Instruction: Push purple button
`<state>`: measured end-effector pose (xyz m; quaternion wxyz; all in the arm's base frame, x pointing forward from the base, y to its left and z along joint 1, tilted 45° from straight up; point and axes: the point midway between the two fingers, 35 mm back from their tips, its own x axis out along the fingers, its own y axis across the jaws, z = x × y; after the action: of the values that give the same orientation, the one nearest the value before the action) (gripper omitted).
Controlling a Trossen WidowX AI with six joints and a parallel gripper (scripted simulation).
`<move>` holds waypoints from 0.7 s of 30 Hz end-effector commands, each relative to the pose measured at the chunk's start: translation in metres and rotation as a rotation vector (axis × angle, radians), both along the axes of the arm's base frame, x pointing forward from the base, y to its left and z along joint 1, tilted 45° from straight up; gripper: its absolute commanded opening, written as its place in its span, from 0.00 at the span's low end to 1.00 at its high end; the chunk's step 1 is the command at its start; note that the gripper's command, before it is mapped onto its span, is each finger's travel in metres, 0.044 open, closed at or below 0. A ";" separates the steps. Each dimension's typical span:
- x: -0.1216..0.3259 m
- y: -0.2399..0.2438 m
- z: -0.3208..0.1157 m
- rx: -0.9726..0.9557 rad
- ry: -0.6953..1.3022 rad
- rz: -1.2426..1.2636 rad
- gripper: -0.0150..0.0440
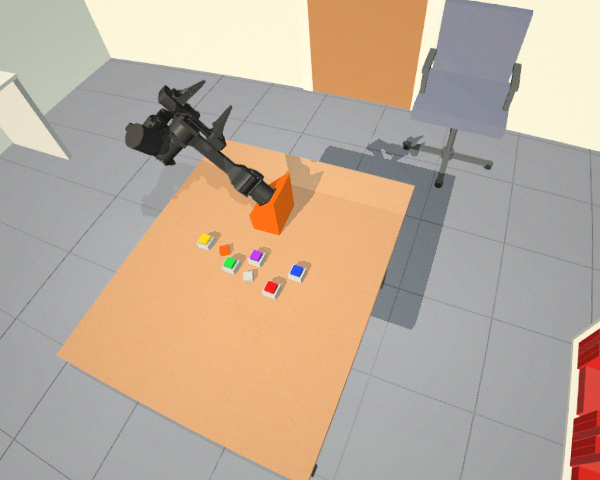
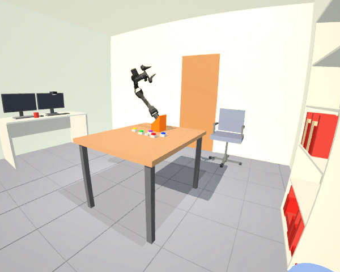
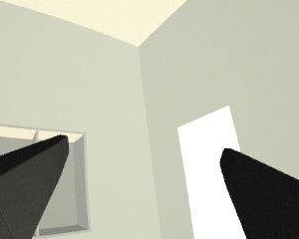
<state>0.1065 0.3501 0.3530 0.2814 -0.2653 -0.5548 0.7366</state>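
Observation:
The purple button (image 1: 256, 255) (image 2: 150, 131) sits on a white base on the table, between the green button and the blue button and in front of the orange arm mount. It stands up from its base. My gripper (image 1: 217, 94) (image 2: 153, 71) (image 3: 147, 150) is open and empty, raised high above and behind the table, far from the button. The wrist view shows only its two fingers, walls and ceiling; no button is in that view.
On the wooden table (image 1: 186, 351) (image 2: 120, 143) are the green (image 1: 230, 262), yellow (image 1: 204, 239), red (image 1: 271, 287) and blue (image 1: 296, 270) buttons. An orange block (image 1: 224, 250) lies between yellow and green, a white block (image 1: 248, 276) between green and red. The orange mount (image 1: 279, 211) stands behind them.

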 end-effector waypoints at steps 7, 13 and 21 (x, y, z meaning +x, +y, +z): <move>0.034 0.007 -0.097 -0.656 0.328 -0.342 0.93; 0.049 -0.005 -0.153 -0.988 0.517 -0.578 0.93; 0.063 -0.037 -0.221 -1.370 0.758 -0.950 0.93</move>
<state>0.1580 0.3411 0.1945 0.4538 -0.3182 0.0726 0.8292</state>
